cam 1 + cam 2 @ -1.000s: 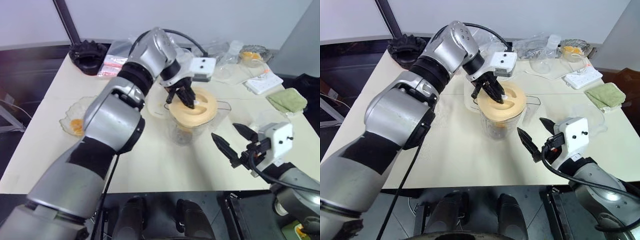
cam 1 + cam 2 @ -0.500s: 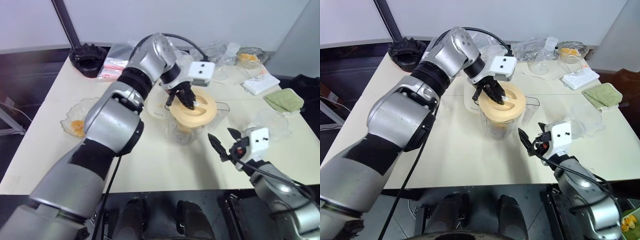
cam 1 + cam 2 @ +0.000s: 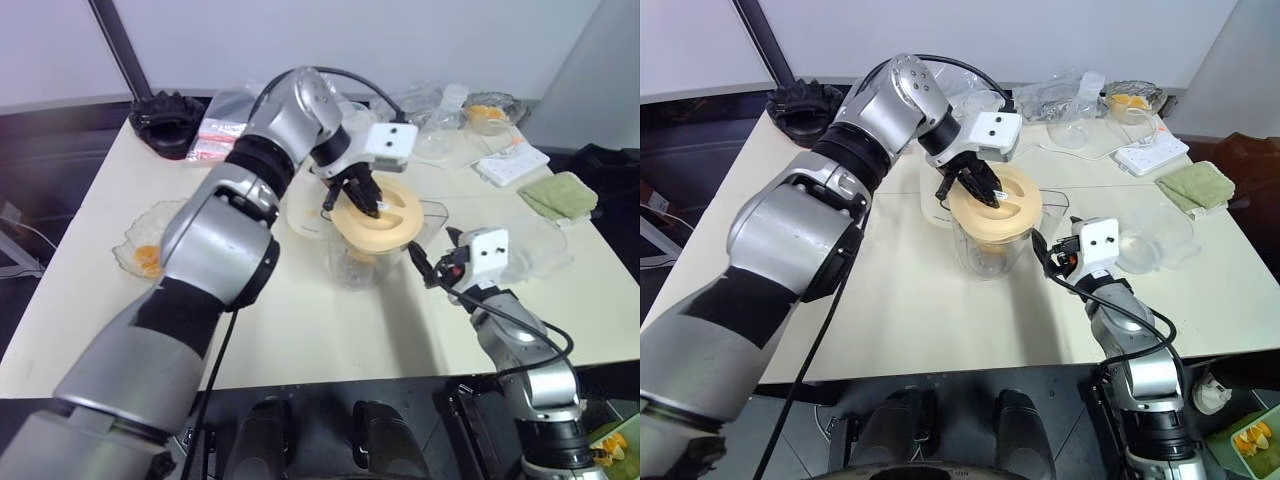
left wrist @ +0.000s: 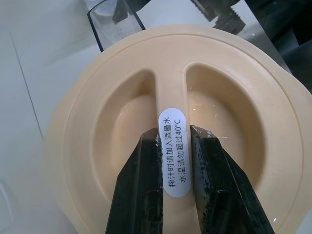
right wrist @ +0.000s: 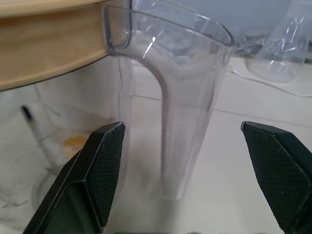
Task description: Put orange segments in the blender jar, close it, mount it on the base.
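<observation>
The clear blender jar (image 3: pixel 362 258) stands mid-table with a pale orange lid (image 3: pixel 380 212) on top. My left gripper (image 4: pixel 173 146) reaches down from above and is shut on the lid's centre ridge. Level with the jar's right side, my right gripper (image 5: pixel 190 165) is open, one finger on each side of the jar handle (image 5: pixel 187 112) without touching it. An orange tint shows at the jar's bottom (image 5: pixel 73 141). More orange segments (image 3: pixel 150 258) lie in a glass dish at the left. The cream-white base (image 3: pixel 303 212) sits just behind the jar.
A black ridged round object (image 3: pixel 163 108) sits at the far left corner. A squat clear container (image 3: pixel 535 245), a green cloth (image 3: pixel 558 192) and a white power strip (image 3: pixel 512 165) lie to the right. Plastic bags and a second dish of fruit (image 3: pixel 485 112) line the back.
My right gripper has moved left and down to the jar and now straddles its handle. The left gripper has stayed shut on the lid.
</observation>
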